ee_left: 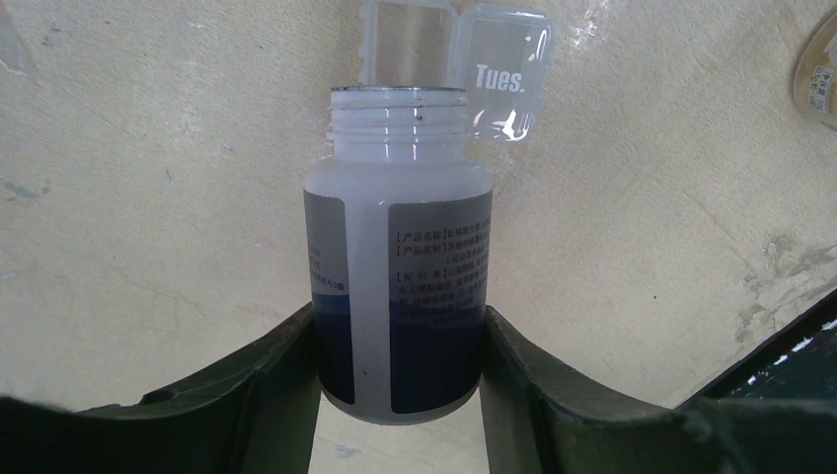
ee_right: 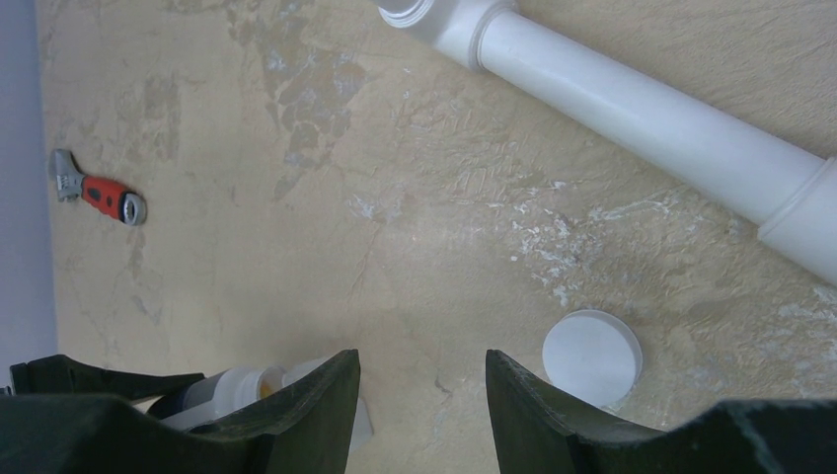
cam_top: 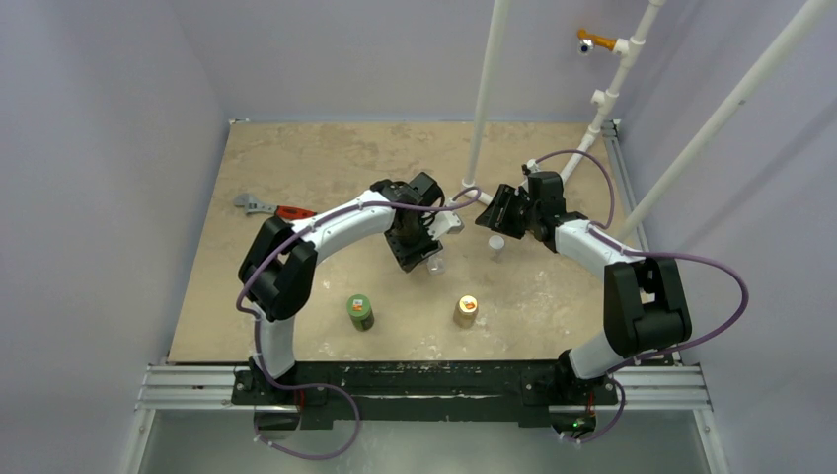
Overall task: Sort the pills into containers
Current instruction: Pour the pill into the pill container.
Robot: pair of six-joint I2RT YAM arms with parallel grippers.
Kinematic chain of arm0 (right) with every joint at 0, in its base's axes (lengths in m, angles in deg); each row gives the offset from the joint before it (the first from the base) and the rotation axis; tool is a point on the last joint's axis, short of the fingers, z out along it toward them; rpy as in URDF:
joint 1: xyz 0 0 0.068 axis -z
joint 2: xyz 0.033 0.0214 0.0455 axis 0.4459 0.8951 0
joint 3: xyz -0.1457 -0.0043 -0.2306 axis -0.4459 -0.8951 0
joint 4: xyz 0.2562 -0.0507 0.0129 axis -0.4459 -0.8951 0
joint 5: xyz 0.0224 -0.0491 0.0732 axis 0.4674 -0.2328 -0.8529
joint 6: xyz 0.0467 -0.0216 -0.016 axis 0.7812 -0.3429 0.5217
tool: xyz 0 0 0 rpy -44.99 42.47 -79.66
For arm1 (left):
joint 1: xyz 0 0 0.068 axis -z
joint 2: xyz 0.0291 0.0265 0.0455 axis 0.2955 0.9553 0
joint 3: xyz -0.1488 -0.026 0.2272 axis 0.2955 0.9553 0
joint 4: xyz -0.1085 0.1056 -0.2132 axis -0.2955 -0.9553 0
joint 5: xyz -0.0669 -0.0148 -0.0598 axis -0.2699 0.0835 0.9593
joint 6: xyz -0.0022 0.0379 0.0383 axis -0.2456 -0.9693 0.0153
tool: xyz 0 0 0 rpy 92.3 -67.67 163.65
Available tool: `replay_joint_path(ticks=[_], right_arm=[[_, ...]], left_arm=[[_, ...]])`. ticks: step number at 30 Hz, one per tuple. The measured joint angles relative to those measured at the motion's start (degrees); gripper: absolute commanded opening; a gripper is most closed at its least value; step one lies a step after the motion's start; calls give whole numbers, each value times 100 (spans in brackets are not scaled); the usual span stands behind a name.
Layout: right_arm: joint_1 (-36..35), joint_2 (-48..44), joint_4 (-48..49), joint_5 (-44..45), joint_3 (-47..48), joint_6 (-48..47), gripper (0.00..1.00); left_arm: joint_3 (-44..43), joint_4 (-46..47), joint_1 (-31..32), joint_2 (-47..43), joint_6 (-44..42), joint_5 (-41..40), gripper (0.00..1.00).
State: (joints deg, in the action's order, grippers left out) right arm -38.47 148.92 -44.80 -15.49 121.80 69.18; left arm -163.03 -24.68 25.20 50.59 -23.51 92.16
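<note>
While the bottle (ee_left: pixel 395 227) points at the case (ee_left: pixel 405 39), no pills show in it.
Over the table (cam_top: pixel 316 158), the left gripper (ee_left: pixel 400 321) clamps the uncapped bottle, its mouth close to the clear case, whose "Tues." lid (ee_left: pixel 503 79) stands open; the right gripper (ee_right: pixel 422 370) hovers half-parted and empty near the white cap (ee_right: pixel 590 355). Pills cannot be seen, so I judge the pouring not yet done and the sorting barely begun.
</note>
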Motion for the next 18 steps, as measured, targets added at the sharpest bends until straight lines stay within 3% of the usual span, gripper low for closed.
replay_joint_path(ticks=[18], right_arm=[[0,0,4,-105,0,0,50]], left_arm=[[-157,-216,83,173,2,-402,0]])
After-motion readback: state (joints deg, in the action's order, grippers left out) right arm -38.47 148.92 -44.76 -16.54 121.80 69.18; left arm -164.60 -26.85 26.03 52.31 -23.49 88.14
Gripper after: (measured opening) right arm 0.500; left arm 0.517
